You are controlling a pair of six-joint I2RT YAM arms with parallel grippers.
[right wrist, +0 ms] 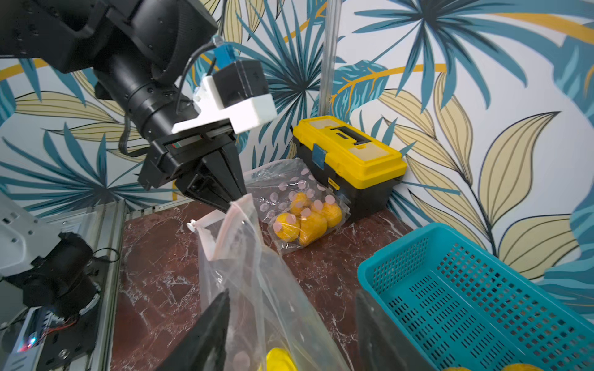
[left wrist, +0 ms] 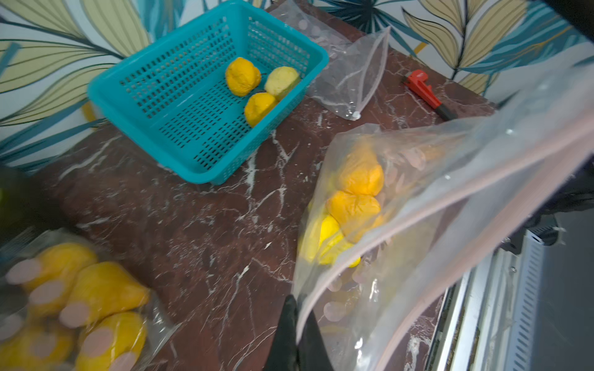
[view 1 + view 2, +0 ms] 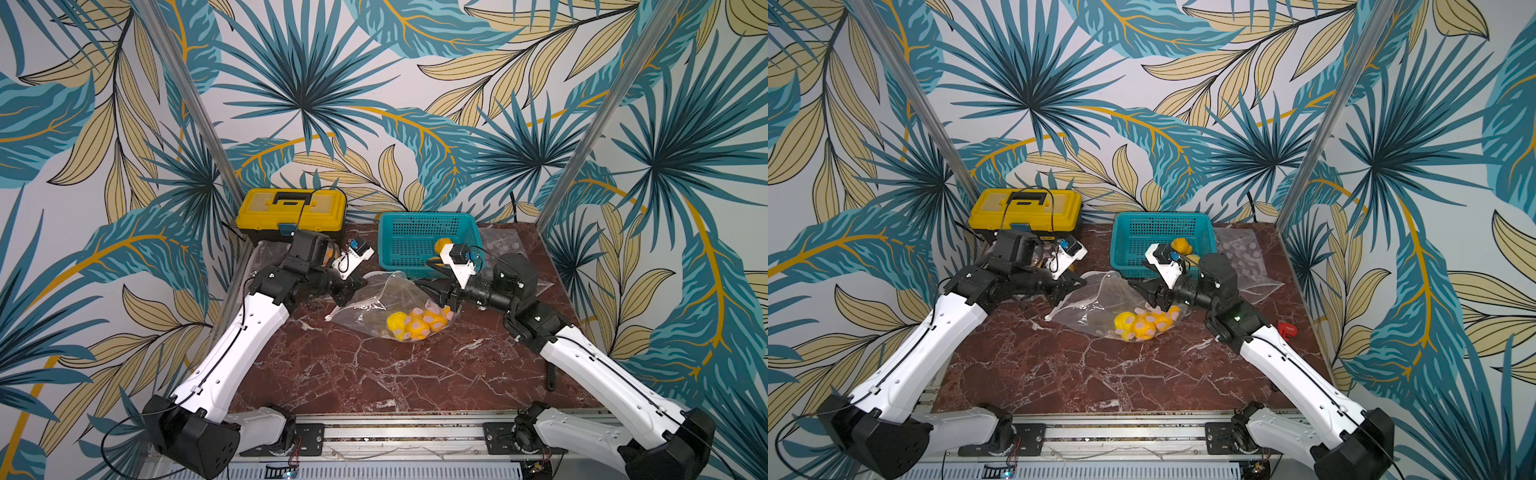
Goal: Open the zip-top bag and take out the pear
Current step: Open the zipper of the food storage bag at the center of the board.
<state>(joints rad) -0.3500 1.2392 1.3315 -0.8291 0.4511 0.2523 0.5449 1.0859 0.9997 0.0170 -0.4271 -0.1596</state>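
Note:
The clear zip-top bag (image 3: 382,297) (image 3: 1096,299) lies mid-table with several yellow pears (image 3: 415,326) (image 3: 1142,324) in its lower end. My left gripper (image 3: 357,286) (image 2: 297,302) is shut on the bag's edge by the pink zip strip, seen also in the right wrist view (image 1: 236,197). My right gripper (image 3: 419,286) (image 1: 292,292) stands open on the bag's other side. The bag's film (image 1: 244,257) rises between its fingers and a pear (image 1: 279,359) shows just below. In the left wrist view the pears (image 2: 353,199) sit deep in the lifted bag (image 2: 418,205).
A teal basket (image 3: 399,249) (image 2: 106,96) with three pears stands behind the bag. A yellow toolbox (image 3: 291,208) is at the back left, and a second bag of pears (image 1: 305,215) lies beside it. An empty bag (image 2: 353,74) and a red tool (image 2: 424,93) lie at the right.

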